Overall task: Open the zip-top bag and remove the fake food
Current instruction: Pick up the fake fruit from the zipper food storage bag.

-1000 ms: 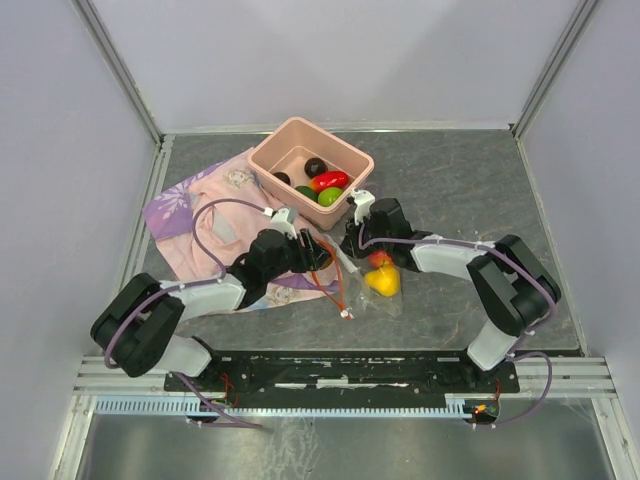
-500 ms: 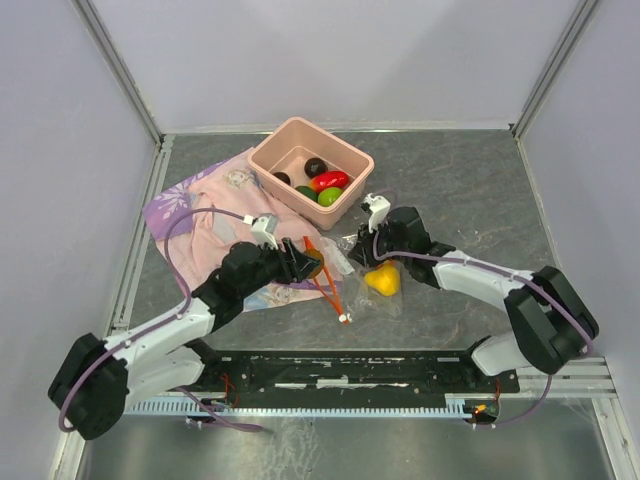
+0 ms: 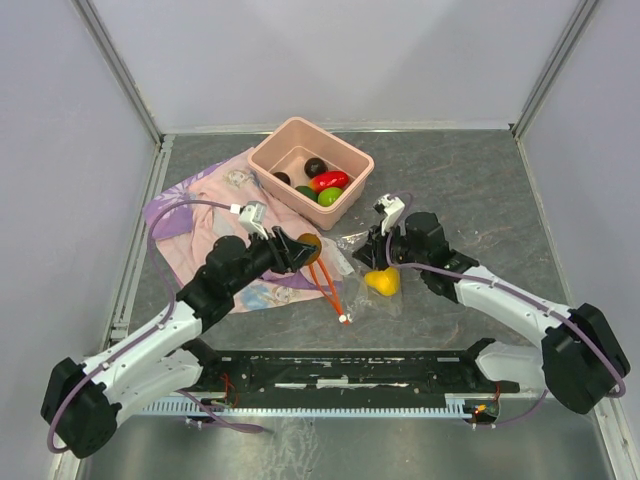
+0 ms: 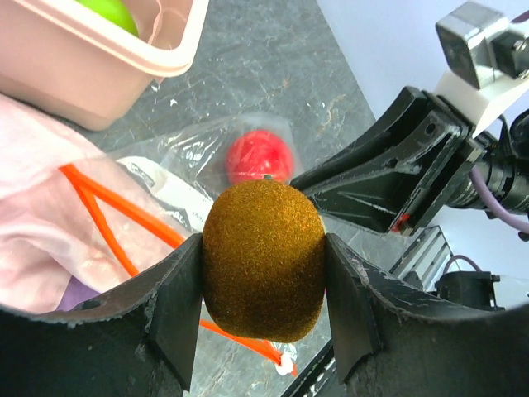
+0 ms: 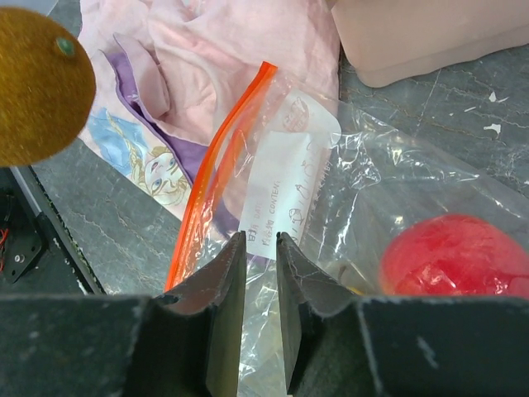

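Slider (image 3: 343, 318) of the orange zip strip (image 3: 325, 285) lies nearest the arm bases. Just beyond, the zip-top bag (image 3: 372, 298) lies on the table (image 3: 470, 190), containing a yellow fruit (image 3: 383, 282) and a red fruit (image 5: 455, 252). Right gripper (image 3: 377, 250) hovers above the bag with its jaws a narrow slit apart. Left gripper (image 3: 298, 250) clamps a brown fuzzy fruit (image 4: 263, 260) outside the bag, beside the printed cloth (image 3: 190, 215). Farthest, the pink tub (image 3: 290, 195) holds more fake food (image 3: 328, 182).
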You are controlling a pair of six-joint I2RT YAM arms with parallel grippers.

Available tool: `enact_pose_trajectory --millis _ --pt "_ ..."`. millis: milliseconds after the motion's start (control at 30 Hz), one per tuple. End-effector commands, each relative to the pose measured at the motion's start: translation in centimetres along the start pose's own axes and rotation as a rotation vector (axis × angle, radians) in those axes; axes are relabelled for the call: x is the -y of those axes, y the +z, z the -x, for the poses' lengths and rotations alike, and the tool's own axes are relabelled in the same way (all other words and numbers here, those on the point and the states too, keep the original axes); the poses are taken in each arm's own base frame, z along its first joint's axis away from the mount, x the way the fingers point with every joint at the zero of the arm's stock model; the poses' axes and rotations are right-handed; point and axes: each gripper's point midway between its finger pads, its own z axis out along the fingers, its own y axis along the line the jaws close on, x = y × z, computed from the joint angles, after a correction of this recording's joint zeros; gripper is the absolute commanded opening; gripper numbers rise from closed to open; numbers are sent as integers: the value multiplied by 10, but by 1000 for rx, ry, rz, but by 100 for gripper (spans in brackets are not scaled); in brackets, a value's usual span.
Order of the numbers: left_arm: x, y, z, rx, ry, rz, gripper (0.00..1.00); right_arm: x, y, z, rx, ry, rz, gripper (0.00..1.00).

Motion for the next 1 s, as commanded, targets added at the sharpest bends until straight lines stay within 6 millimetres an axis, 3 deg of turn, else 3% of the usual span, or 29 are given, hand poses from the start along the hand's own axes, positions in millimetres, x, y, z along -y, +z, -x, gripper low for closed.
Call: enact_pose_trajectory --millis 0,400,967 --pt "19 -2 38 91 69 -36 18 -8 -9 8 34 2 22 29" --pt "25 9 75 144 128 -29 16 -12 -16 9 42 1 26 30" --pt "11 30 123 184 119 -41 16 -13 -19 7 37 0 26 31"
